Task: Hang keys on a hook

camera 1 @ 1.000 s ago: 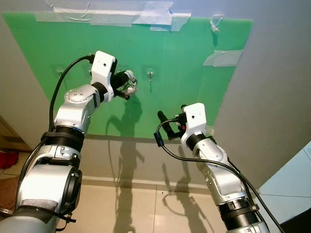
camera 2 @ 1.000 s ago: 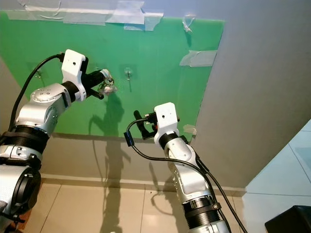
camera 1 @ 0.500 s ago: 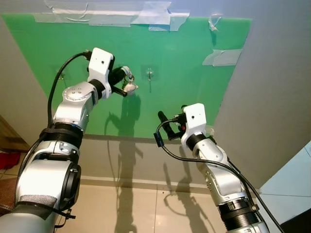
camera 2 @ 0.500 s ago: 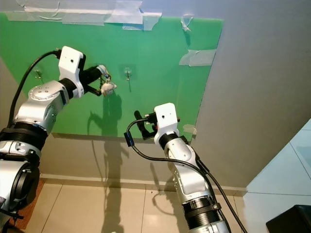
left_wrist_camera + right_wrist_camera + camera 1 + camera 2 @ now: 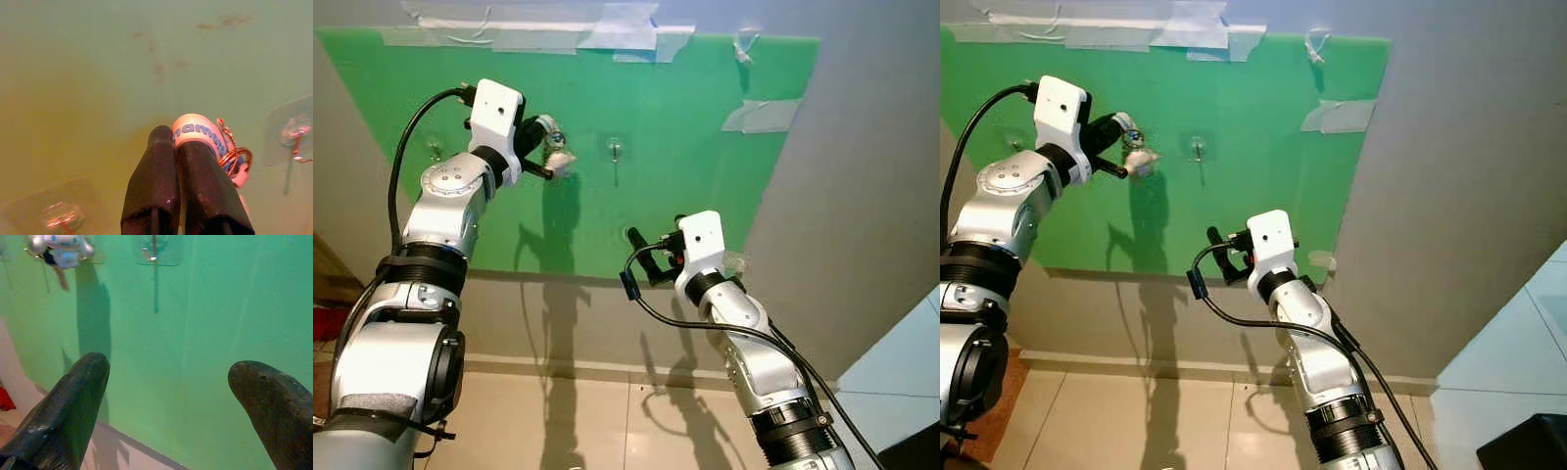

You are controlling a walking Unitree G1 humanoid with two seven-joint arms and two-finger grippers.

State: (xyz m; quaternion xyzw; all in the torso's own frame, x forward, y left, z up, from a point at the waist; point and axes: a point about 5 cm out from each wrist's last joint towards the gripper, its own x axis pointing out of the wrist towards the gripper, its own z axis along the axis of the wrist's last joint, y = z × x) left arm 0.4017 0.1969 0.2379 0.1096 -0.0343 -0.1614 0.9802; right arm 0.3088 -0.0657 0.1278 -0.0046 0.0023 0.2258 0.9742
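Green board, keys dangling downward.

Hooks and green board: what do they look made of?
Hooks: seemingly clear glossy plastic adhesive pads with thin metal prongs; the green shows through the pad.
Green board: probably matte plastic or foam sheet, flat and evenly coloured, taped at its top edge. Uncertain.

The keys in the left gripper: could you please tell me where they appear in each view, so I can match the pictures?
Left eye view: keys upper left, held against the green board by the left gripper.
Right eye view: upper left.
Left wrist view: at the tips of the shut jaws, lower centre.
Right wrist view: top left corner.
Shared landmark: the clear hook beside the keys.
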